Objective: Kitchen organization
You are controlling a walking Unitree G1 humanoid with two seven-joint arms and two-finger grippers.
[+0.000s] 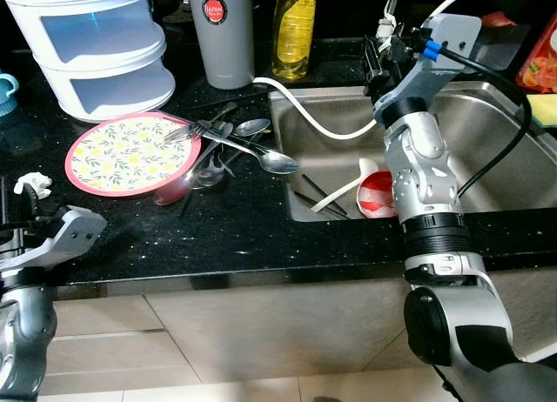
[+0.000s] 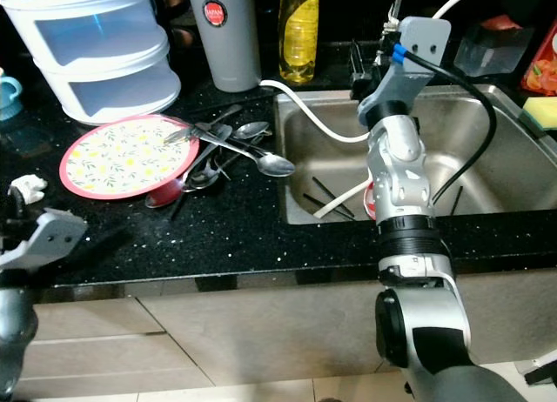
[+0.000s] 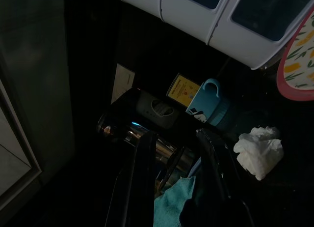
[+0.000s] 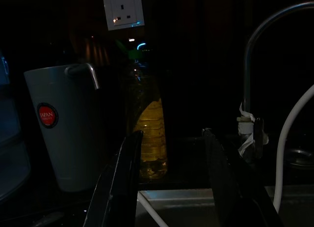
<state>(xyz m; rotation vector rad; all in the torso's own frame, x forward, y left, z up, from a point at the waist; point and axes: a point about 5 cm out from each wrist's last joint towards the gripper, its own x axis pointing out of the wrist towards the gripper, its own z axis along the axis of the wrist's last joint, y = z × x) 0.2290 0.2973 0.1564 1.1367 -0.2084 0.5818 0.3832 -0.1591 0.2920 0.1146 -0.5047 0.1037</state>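
Observation:
A floral plate with a pink rim point(image 1: 130, 154) lies on the black counter. Beside it is a heap of spoons and forks point(image 1: 239, 145). In the steel sink point(image 1: 335, 158) lie a red and white bowl point(image 1: 379, 195), a white spoon point(image 1: 344, 193) and dark chopsticks point(image 1: 315, 197). My right gripper point(image 4: 169, 178) is open and empty. It is raised over the sink's back left corner and faces a yellow soap bottle point(image 4: 149, 133) and a grey jug point(image 4: 64, 133). My left gripper point(image 3: 174, 178) is open and low at the counter's left end, near a crumpled tissue point(image 3: 259, 146).
White stacked drawers point(image 1: 96, 45) stand at the back left beside a blue mug point(image 3: 208, 104). A white hose point(image 1: 305, 110) runs from the counter into the sink, near the tap point(image 4: 255, 50). A yellow sponge point(image 1: 544, 110) and a red container point(image 1: 540, 67) sit at the far right.

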